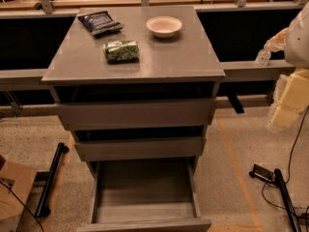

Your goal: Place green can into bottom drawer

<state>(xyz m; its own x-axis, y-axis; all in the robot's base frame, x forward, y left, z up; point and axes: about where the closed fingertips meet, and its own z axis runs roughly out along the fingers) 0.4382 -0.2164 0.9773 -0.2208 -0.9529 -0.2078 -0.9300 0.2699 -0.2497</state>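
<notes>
The green can [121, 51] lies on its side on the grey cabinet top [183, 57], left of centre. The bottom drawer [145, 187] is pulled out wide, and its inside shows nothing in it. The two shallower drawers above it are pulled out only a little. My gripper [284, 111] hangs at the right edge of the view, beside the cabinet and above the level of its top. It is well away from the can and holds nothing that I can see.
A dark blue chip bag [100, 22] and a white bowl [164, 26] sit at the back of the cabinet top. A rail runs behind the cabinet. Cables and a black stand [282, 187] lie on the floor to the right, and a black bar [52, 178] to the left.
</notes>
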